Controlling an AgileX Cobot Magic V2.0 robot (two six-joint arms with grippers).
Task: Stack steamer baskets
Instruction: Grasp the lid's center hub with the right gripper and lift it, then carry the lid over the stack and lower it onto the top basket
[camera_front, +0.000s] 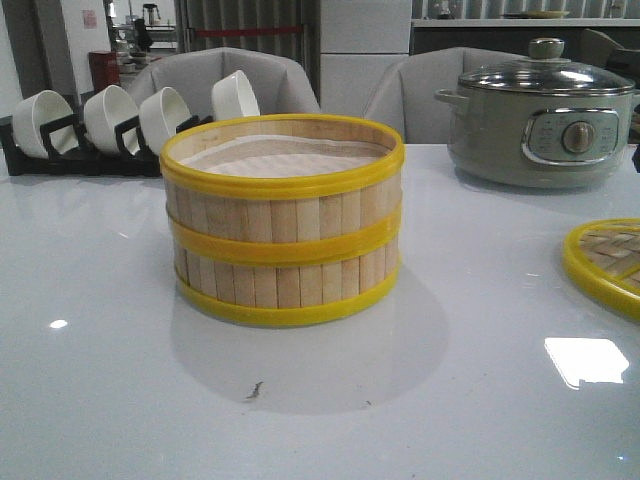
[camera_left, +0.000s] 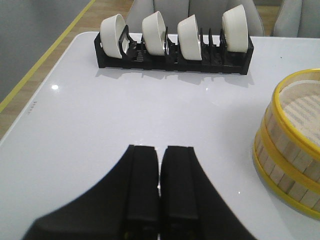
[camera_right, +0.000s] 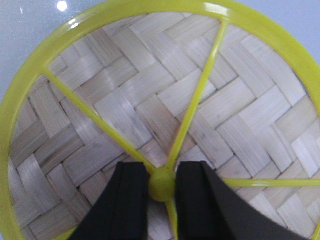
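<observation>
**Baskets stacked; lid next, by the look of it**

Left gripper (camera_left: 160, 165) pressed together, holding nothing, hovering over bare table (camera_front: 100, 330) left of the baskets (camera_front: 283, 220). Beyond it, a black rack (camera_left: 172, 57) of white bowls (camera_left: 189, 30), well apart from the baskets and behind them to the left.

At the middle: two baskets already one atop the other, rims aligned, upright, whitish liner showing in the upper one. Stacking itself judged done.

Right of the baskets, behind: grey pot (camera_front: 540, 125), untouched. Right and nearer: woven lid (camera_front: 608, 262), flat on the table, well apart from the baskets.

Right gripper (camera_right: 162, 187) directly above that lid, fingers (camera_right: 127, 205) set either side of its yellow knob (camera_right: 162, 184); touching or merely close, cannot tell. Likely remaining, if anything: closing on the knob and carrying the lid onto the baskets.
</observation>
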